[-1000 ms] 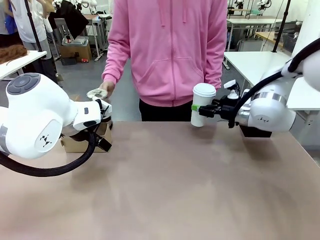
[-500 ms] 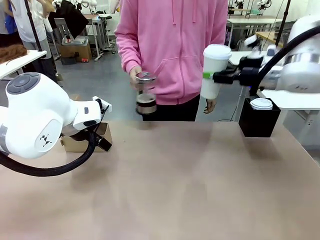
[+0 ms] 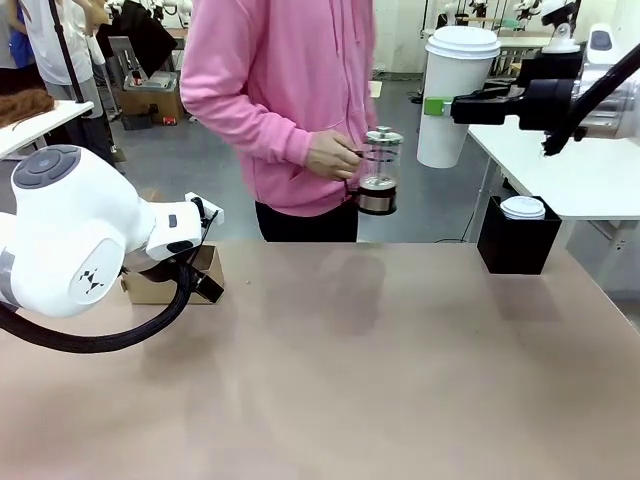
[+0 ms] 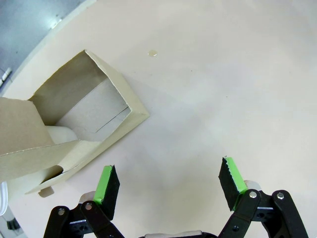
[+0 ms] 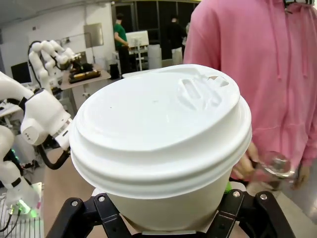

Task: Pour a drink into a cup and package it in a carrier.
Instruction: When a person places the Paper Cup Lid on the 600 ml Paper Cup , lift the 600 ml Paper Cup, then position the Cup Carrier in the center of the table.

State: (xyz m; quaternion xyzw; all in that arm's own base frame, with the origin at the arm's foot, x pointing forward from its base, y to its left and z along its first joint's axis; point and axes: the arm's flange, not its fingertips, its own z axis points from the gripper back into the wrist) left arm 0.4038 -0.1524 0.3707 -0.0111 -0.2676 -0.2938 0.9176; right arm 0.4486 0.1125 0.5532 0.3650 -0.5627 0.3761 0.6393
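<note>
High at the upper right, my right gripper [image 3: 443, 105] is shut on the cup [image 3: 458, 90], a white paper cup with a white lid, held upright well above the table. In the right wrist view the lidded cup [image 5: 159, 144] stands between my fingers [image 5: 101, 213]. A person in a pink hoodie holds a clear glass jug [image 3: 378, 170] by its handle, left of the cup and lower; the dark drink [image 3: 377, 201] lies low in it. My left gripper [image 4: 169, 181] hangs open over the tabletop beside the brown cardboard carrier [image 4: 74, 124], which also sits at the table's left [image 3: 165, 285].
A black box [image 3: 518, 245] stands at the table's far right edge with a white lid [image 3: 522, 207] on top. My bulky left arm [image 3: 70, 250] covers the left side. The person's hand [image 5: 245, 166] with the jug is just left of the cup.
My right gripper has lifted the cup higher and to the right. The person shifted left and carried the jug rightward toward the cup. My left arm has not moved.
</note>
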